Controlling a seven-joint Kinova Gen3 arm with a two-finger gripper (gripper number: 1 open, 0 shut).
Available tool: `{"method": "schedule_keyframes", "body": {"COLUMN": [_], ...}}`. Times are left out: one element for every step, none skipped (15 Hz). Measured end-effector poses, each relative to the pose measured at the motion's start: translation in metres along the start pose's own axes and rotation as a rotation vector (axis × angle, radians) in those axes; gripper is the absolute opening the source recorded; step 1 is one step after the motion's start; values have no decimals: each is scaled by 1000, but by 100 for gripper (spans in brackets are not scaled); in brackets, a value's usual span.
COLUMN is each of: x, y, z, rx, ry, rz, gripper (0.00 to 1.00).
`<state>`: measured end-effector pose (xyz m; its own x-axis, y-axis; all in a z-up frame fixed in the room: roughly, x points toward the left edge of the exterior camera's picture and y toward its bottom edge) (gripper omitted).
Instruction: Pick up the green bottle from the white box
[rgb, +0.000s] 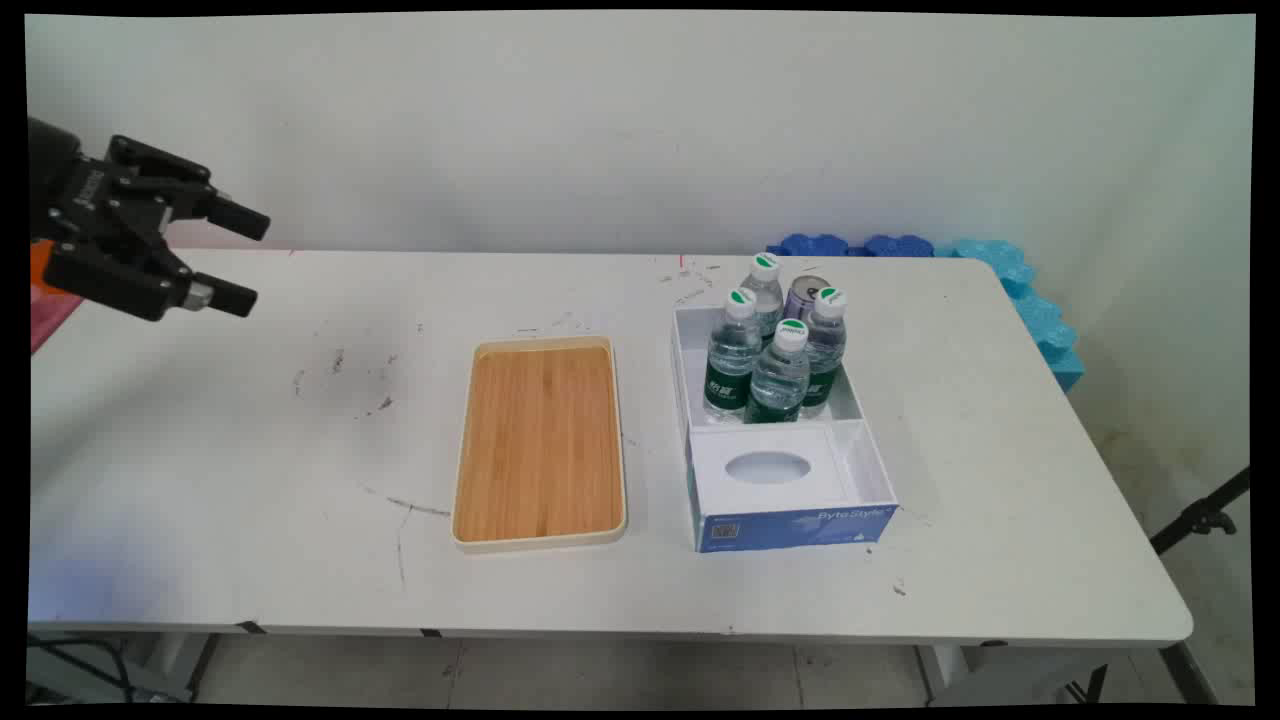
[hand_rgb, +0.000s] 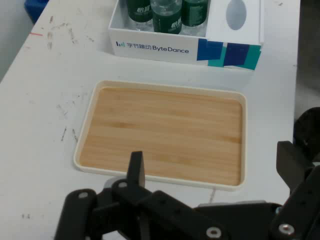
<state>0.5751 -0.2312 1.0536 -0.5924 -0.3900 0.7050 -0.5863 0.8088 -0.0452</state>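
Ahead of the end effector (rgb: 238, 258), which hangs empty above the bench (rgb: 250, 480) with fingers spread wide, lies the wooden tray (hand_rgb: 162, 135), its long axis crosswise; beyond it the white box (hand_rgb: 185, 47) holds bottles (rgb: 775, 350).

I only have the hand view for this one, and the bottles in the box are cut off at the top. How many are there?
Observer: Four bottles, all capped and upright, in the far compartment of the box.
Operator: Anything else in with them?
Observer: A can stands behind them in the same compartment.
Operator: Are the jaws over the tray?
Observer: No. They hang open, raised above the left end of the table as the main view shows it, well left of the tray.
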Motion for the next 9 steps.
{"method": "schedule_keyframes", "body": {"x": [2, 5, 8, 13, 20, 30, 38, 48, 61], "y": [-2, -4, -6, -8, -11, -14, -16, -19, -21], "z": [4, 8, 11, 16, 24, 33, 41, 51, 65], "rx": [4, 8, 10, 13, 15, 17, 19, 21, 23], "ry": [-1, 0, 0, 0, -2, -3, -5, -8, -11], "rz": [-10, -20, -27, -38, -52, -64, -74, -84, -96], "gripper": [100, 100, 100, 100, 100, 100, 100, 100, 100]}}
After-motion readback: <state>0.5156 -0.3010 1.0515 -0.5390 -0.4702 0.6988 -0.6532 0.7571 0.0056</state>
